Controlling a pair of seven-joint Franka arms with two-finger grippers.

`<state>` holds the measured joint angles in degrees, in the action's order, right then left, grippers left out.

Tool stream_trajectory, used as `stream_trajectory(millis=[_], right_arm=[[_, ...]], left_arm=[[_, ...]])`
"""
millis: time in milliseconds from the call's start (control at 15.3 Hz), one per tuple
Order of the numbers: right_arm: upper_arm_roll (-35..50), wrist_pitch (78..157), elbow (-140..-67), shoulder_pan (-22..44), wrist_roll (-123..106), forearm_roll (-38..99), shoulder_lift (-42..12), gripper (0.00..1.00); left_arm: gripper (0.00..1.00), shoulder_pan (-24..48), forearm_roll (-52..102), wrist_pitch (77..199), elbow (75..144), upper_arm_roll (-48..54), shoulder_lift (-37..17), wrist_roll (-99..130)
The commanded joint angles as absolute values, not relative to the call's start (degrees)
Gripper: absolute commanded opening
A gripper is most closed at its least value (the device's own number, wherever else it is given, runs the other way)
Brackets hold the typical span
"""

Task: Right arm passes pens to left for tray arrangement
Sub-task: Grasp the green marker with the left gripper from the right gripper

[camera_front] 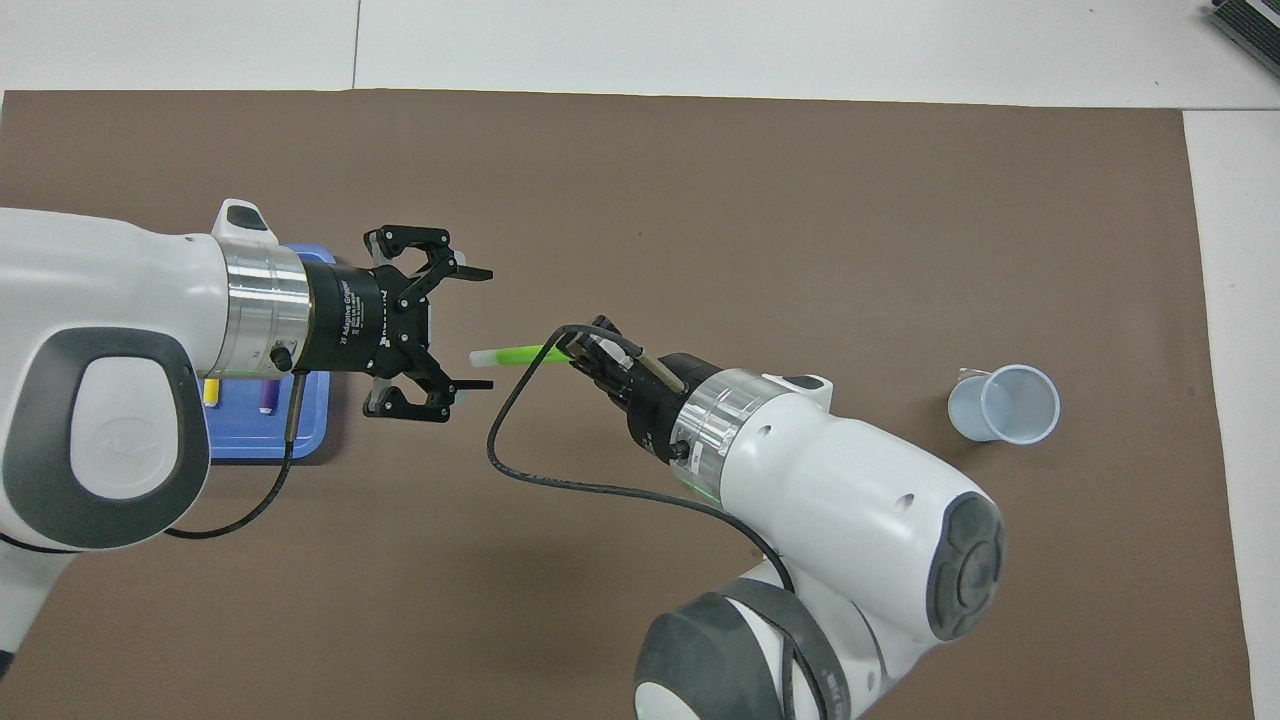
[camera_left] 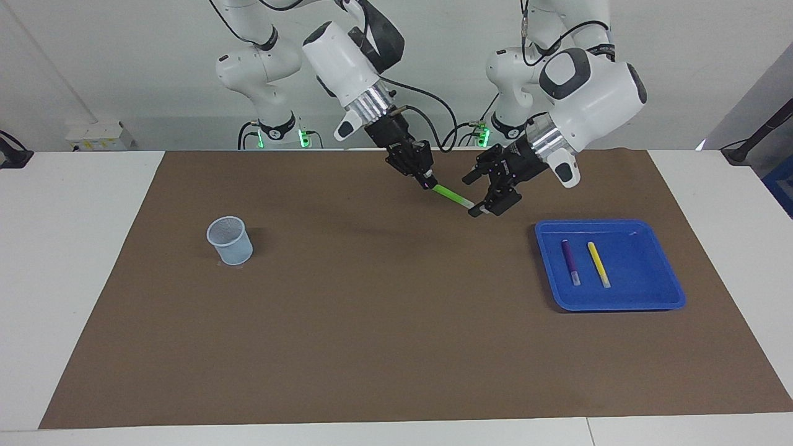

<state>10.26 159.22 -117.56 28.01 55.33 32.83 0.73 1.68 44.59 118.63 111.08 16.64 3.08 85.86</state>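
Up in the air over the brown mat, the right gripper is pinching the green pen by one end, fingertips closed on it, and is holding it slanted with its pale tip pointing toward the left arm's end of the table. In the facing view that tip is lying at about four o'clock from the right gripper. The left gripper is hanging with its jaws spread wide around that pale tip, one finger on each side of it, not closed on it. On the mat, farther from the robots, the blue tray is sitting at the left arm's end, with the purple pen and the yellow pen lying in it side by side, apart. Toward the right arm's end, the pale blue mesh cup is standing upright on the mat.
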Motion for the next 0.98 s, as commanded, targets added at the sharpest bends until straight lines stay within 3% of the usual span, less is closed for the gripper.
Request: stream_trajectory(millis=[0, 524, 787, 918], right_arm=[[10.2, 159.5, -119.2, 27.8, 52.6, 34.3, 2.2, 0.0], [10.2, 159.6, -119.1, 27.6, 52.6, 34.3, 2.1, 0.0], [10.2, 159.5, -119.2, 27.6, 52.6, 34.3, 2.1, 0.0], [10.2, 159.4, -119.1, 27.5, 52.6, 34.2, 2.1, 0.0]], left_arm=[[1.0, 4.6, 45.6, 126.4, 117.4, 15.8, 7.1, 90.6], [0.99, 10.4, 45.6, 139.7, 124.2, 15.9, 8.7, 92.3], [0.89, 10.8, 45.6, 140.7, 124.5, 15.9, 8.7, 92.5], [0.76, 10.9, 45.6, 140.7, 124.5, 15.9, 8.7, 92.5]])
